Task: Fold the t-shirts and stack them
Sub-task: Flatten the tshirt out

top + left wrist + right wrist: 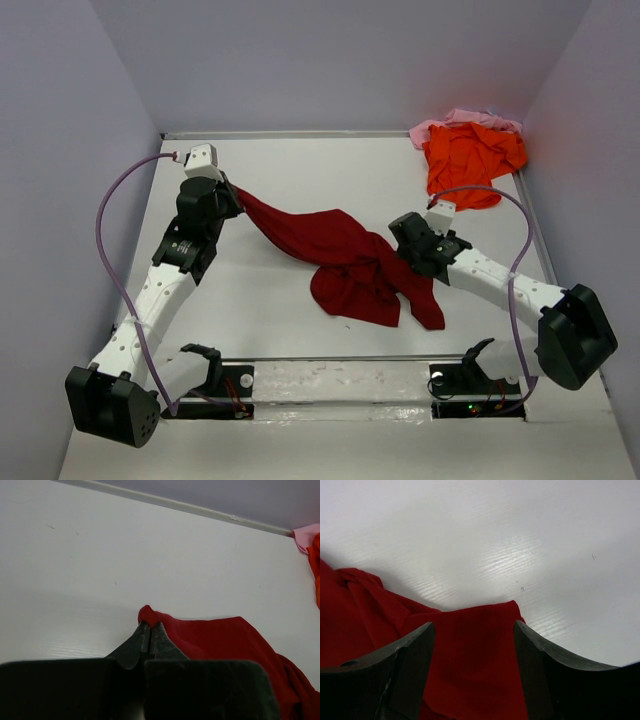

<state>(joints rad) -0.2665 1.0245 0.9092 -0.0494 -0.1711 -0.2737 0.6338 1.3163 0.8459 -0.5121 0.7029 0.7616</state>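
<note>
The dark red t-shirt [345,262] lies crumpled mid-table, with one corner stretched up and to the left. My left gripper [235,196] is shut on that corner; in the left wrist view a small tuft of the shirt [225,640] pokes out past the pinched tips of the gripper [148,624]. My right gripper [400,252] sits at the shirt's right side. It is open, its fingers [474,626] straddling a flat flap of the red cloth [365,615] without pinching it. The orange t-shirt [470,160] lies bunched in the far right corner on top of the pink t-shirt [450,122].
Pale walls close in the white table [300,170] at the back and on both sides. Pink cloth [306,536] and orange cloth [316,560] show at the right edge of the left wrist view. Two black stands [205,365] [470,365] sit near the front edge.
</note>
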